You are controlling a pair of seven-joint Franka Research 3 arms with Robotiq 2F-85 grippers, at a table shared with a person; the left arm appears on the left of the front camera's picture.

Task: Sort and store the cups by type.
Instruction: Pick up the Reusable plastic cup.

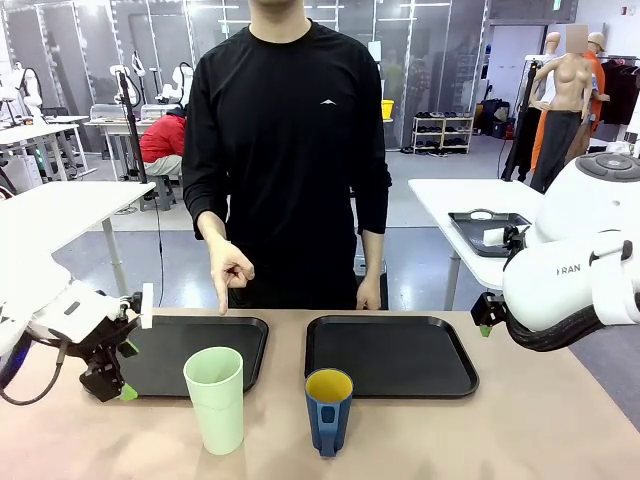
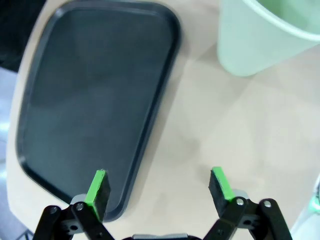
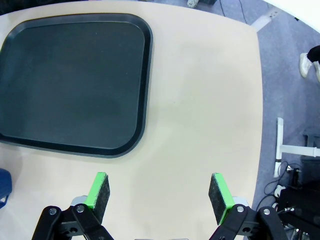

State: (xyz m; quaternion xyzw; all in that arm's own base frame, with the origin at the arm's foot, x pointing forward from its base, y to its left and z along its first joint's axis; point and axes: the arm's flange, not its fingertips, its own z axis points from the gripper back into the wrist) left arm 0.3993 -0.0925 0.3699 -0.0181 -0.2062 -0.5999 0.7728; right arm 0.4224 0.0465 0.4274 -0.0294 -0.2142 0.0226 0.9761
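Note:
A tall mint-green tumbler [image 1: 213,398] stands at the table's front, left of centre; its base also shows at the top right of the left wrist view [image 2: 265,35]. Just right of it stands a dark blue mug [image 1: 328,408] with a yellow inside, and a sliver of it shows in the right wrist view [image 3: 4,187]. My left gripper [image 1: 118,388] [image 2: 160,186] hangs open over the near corner of the left tray, a short way left of the tumbler. At the table's right side, beside the right tray, my right gripper [image 1: 486,318] [image 3: 160,192] is open above bare table.
Two black trays lie side by side: the left tray [image 1: 225,335] [image 2: 90,100] and the right tray [image 1: 390,355] [image 3: 70,80]. A person stands at the far edge, one hand [image 1: 228,270] pointing down at the left tray. The table's right edge [image 3: 260,125] is close to my right gripper.

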